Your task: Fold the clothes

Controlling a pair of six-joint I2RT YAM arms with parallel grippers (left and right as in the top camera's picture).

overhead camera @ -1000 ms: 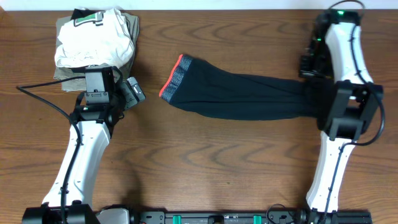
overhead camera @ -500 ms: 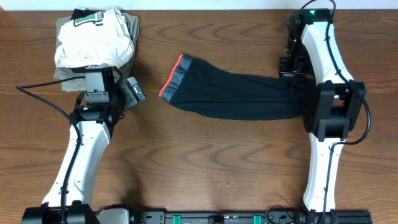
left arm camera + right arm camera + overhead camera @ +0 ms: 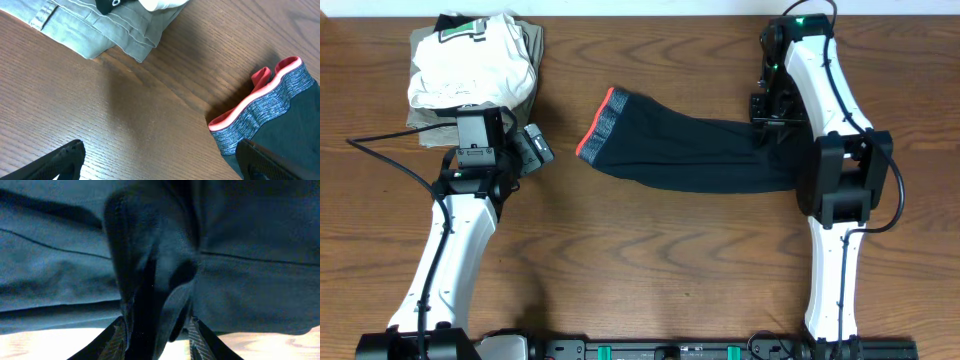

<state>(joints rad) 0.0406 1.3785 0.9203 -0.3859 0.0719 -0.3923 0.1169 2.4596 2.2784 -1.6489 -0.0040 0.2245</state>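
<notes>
overhead: straight down; wrists: close, low; all share black pants [image 3: 700, 155]

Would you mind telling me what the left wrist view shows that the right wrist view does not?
Only the left wrist view shows the grey waistband with its red lining, a folded grey garment at the top, and the left gripper, its fingers wide apart. Only the right wrist view shows a raised fold of black fabric between the fingers of the right gripper; whether it is gripped I cannot tell. Both show the black pants on the wooden table.
</notes>
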